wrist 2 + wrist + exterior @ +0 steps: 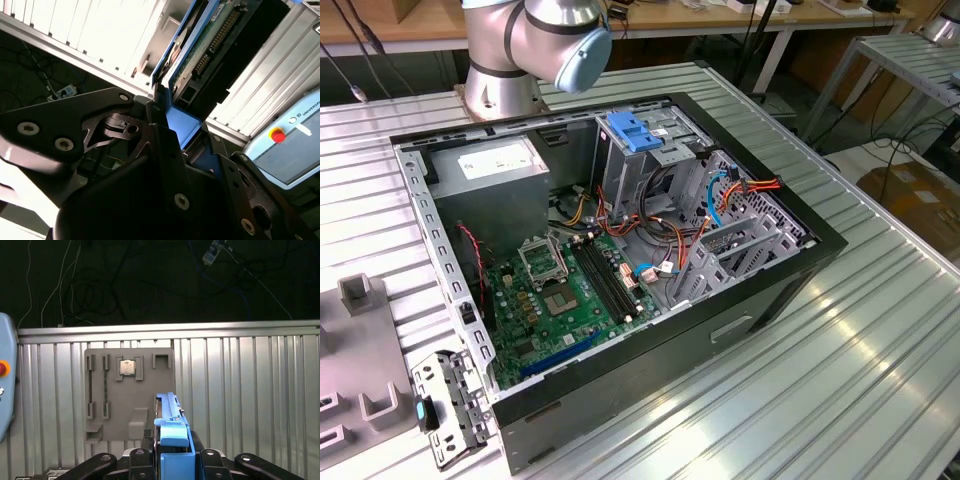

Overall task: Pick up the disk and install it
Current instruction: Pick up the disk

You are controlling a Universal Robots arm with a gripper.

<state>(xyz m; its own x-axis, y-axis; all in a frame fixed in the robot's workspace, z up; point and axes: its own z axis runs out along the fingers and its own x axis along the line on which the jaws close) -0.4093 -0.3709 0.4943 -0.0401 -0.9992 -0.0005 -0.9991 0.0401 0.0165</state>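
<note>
Over the grey fixture tray (116,401), gripper (172,462) fingers clamp the disk (170,412) by its blue-railed end, presumably freeing its body for insertion.

Bright, even overhead light filled the exterior view, with glare streaks on the ribbed silver aluminium table (880,380) and shade inside the open black computer case (620,395). In the second wrist view the table (90,25) blew out white, while the black metal gripper (182,127), clamped on the blue-railed black-and-silver disk (210,40), lay in shadow.
</note>
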